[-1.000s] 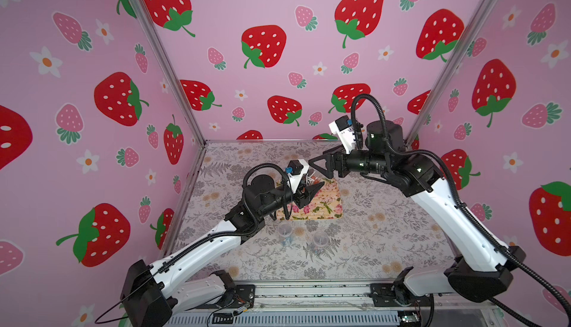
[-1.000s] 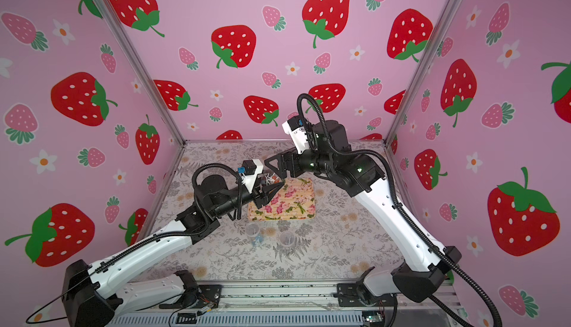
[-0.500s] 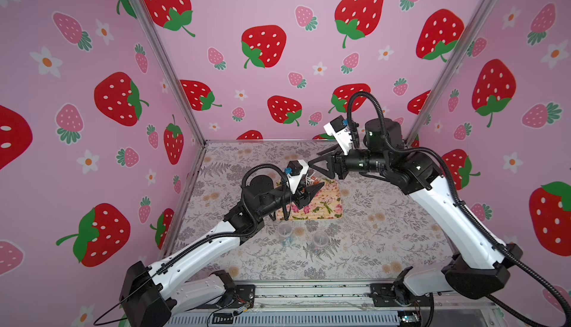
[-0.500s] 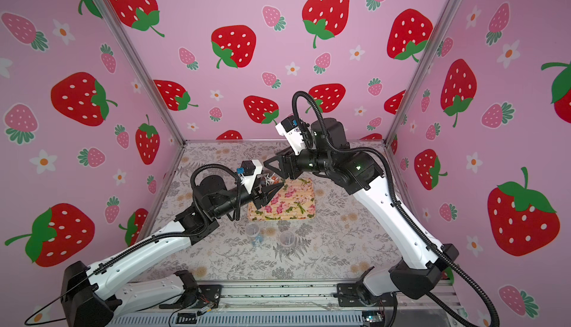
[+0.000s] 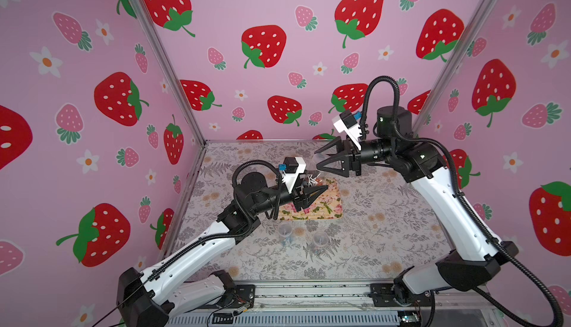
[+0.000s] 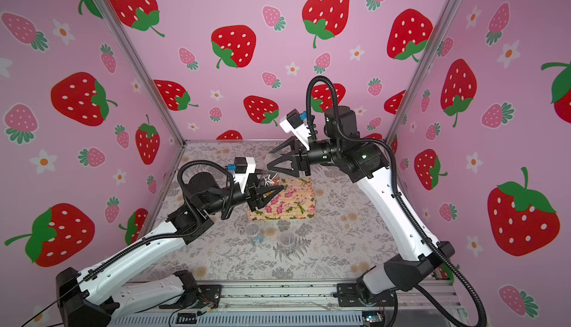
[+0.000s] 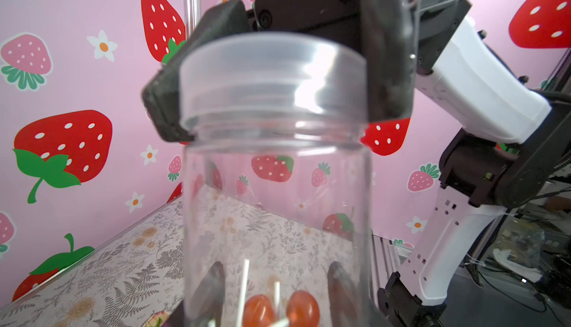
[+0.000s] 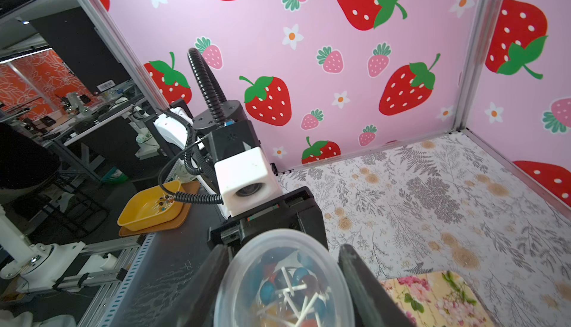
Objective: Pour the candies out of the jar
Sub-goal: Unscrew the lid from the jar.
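Observation:
A clear plastic jar hangs tilted in the air over the mat, with my left gripper shut on its lower body. The candies, small lollipops with white sticks and orange, blue and dark heads, lie heaped at its bottom. The translucent lid sits on the jar's mouth. My right gripper is shut on this lid, one finger against each side. In both top views the jar spans between the left gripper and the right gripper.
Under the jar lies a floral mat on the patterned tabletop. Two small clear cups stand nearer the front. Strawberry walls close three sides. A yellow tray sits outside the enclosure.
My right gripper has risen a little at the jar's lid and its jaws have closed on it. The left arm and the jar have also risen a little.

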Robot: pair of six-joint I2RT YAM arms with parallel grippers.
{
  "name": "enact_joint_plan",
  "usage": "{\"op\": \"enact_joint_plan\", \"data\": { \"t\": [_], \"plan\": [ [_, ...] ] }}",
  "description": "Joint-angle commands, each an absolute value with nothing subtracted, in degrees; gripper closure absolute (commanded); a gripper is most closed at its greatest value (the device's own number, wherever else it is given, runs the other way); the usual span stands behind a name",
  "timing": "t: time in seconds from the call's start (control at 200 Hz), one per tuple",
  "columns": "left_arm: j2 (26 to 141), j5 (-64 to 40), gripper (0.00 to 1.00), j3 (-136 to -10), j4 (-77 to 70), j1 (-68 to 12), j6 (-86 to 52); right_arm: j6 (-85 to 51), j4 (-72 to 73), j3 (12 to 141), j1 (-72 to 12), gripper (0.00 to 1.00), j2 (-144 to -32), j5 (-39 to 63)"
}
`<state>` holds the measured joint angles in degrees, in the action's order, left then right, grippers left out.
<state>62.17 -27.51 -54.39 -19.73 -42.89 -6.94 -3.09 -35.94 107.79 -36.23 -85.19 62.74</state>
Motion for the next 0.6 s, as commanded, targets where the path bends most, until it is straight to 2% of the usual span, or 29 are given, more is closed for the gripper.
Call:
{"op": "enact_joint_plan", "data": {
  "t": [0.0, 0.325, 0.34, 0.495, 0.595],
  "plan": [
    [60.9, -34.1, 0.53, -55.3, -19.8, -43.1, -7.7, 0.3, -28.9, 109.9, -34.2, 0.54, -84.9, 66.2],
    [61.1, -30.0, 0.53, -54.2, -21.1, -43.2, -7.4, 4.7, -34.3, 108.6, -35.7, 0.49, -84.1, 61.6],
    [61.0, -29.6, 0.53, -54.0, -21.2, -43.2, -7.3, 4.7, -34.4, 108.6, -35.7, 0.45, -84.0, 61.5],
    [61.4, -29.1, 0.53, -54.1, -21.4, -43.1, -7.1, 4.9, -34.7, 108.5, -35.9, 0.4, -84.0, 61.4],
    [61.6, -28.7, 0.53, -54.1, -21.5, -43.2, -7.0, 4.9, -34.7, 108.5, -35.9, 0.33, -83.9, 61.4]
  ]
}}
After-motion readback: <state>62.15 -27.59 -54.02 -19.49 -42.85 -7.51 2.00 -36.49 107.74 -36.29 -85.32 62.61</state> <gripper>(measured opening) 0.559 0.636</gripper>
